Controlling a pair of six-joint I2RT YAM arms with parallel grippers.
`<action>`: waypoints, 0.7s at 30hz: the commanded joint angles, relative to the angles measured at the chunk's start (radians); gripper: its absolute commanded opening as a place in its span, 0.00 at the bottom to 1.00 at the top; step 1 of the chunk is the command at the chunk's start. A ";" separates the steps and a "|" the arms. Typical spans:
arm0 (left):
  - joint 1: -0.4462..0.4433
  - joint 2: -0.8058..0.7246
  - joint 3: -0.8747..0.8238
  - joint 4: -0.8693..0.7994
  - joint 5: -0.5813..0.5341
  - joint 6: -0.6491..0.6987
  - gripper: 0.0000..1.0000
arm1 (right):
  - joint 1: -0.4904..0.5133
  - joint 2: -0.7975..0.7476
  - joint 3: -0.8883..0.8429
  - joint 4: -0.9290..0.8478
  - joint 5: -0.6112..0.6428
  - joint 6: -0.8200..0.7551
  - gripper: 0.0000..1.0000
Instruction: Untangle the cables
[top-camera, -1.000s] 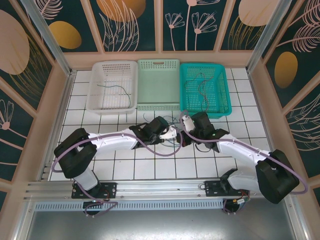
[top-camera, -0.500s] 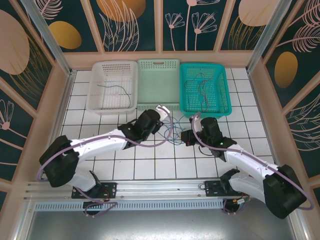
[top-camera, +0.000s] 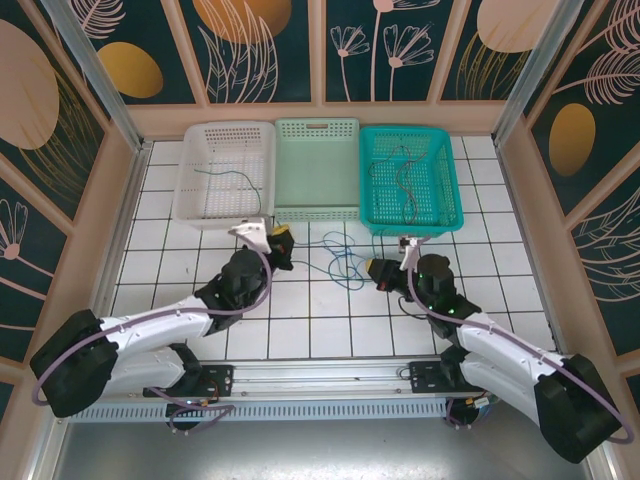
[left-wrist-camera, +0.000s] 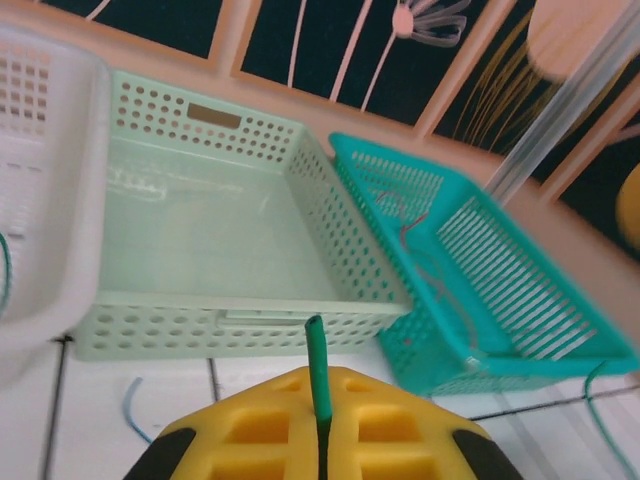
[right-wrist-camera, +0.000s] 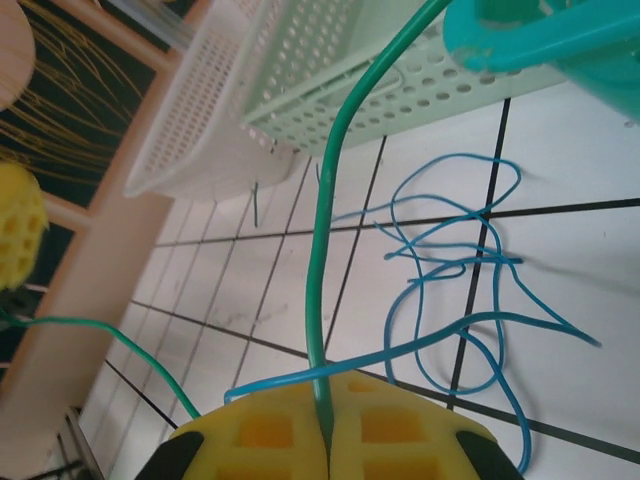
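Left pincer (left-wrist-camera: 320, 425) pressed together on a green cable (left-wrist-camera: 316, 355), its short end poking up toward 12 o'clock between the yellow pads (left-wrist-camera: 285, 390). From above, left pincer (top-camera: 282, 240) high over the white-tiled counter (top-camera: 300, 330), just off the near corner of the white basket (top-camera: 186, 200), at its 5 o'clock.

Right pincer (right-wrist-camera: 325, 435) likewise pressed together, pinching a green cable (right-wrist-camera: 325, 250). Probably the same one, though too thin in the top view to trace from one pincer to the other. From above, right pincer (top-camera: 378, 268) at 7 o'clock of the teal basket (top-camera: 455, 205).

Between the two, a blue cable (top-camera: 343, 262) in loose loops on the tiles, at 3 o'clock of the left pincer and 9 o'clock of the right. In the right wrist view, loops at 2 o'clock of the pads, one strand crossing the green just above them.

Farther out at 12 o'clock, three baskets side by side: white, pale green basket (top-camera: 316, 170), teal. A dark wire (top-camera: 235, 182) inside the white one, and reddish and dark wires (top-camera: 404, 180) inside the teal one.
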 joint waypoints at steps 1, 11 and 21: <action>0.005 -0.037 -0.100 0.319 -0.032 -0.252 0.00 | -0.004 -0.045 -0.035 0.129 0.056 0.072 0.00; 0.003 -0.031 -0.155 0.495 -0.039 -0.318 0.00 | 0.020 -0.043 -0.057 0.170 0.111 0.111 0.00; 0.004 -0.249 -0.072 -0.001 -0.136 -0.121 0.00 | 0.024 -0.049 -0.025 -0.076 0.156 0.090 0.09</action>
